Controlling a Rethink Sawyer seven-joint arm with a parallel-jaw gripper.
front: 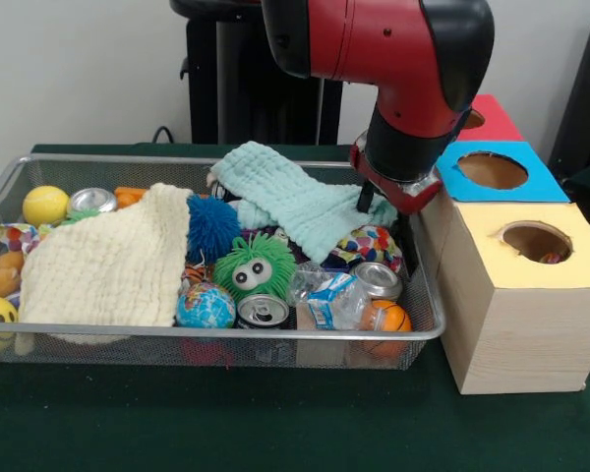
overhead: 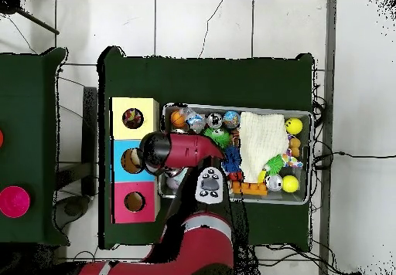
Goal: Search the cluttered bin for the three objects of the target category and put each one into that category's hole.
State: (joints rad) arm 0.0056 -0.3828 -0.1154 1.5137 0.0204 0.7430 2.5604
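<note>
A wire bin (front: pixel 226 334) holds a jumble. A cream cloth (front: pixel 108 261) and a mint cloth (front: pixel 295 197) lie over it. Silver cans sit at the back left (front: pixel 91 201), front middle (front: pixel 263 311) and right (front: pixel 379 279). There are also a globe ball (front: pixel 205 306), a small basketball (front: pixel 385 317), a yellow ball (front: pixel 45 205), a green fuzzy toy (front: pixel 254 267) and a crushed plastic bottle (front: pixel 324 295). My gripper (front: pixel 374 202) hangs at the bin's right end, just at the mint cloth's edge. In the overhead view the arm (overhead: pixel 174 150) hides it.
Three wooden boxes with round holes stand right of the bin: yellow top (front: pixel 536 241), blue top (front: pixel 492 170), red top (front: pixel 487 118). Something small shows inside the yellow hole. In the overhead view they are the yellow (overhead: pixel 133 119), blue (overhead: pixel 128 160) and pink (overhead: pixel 134 202) squares.
</note>
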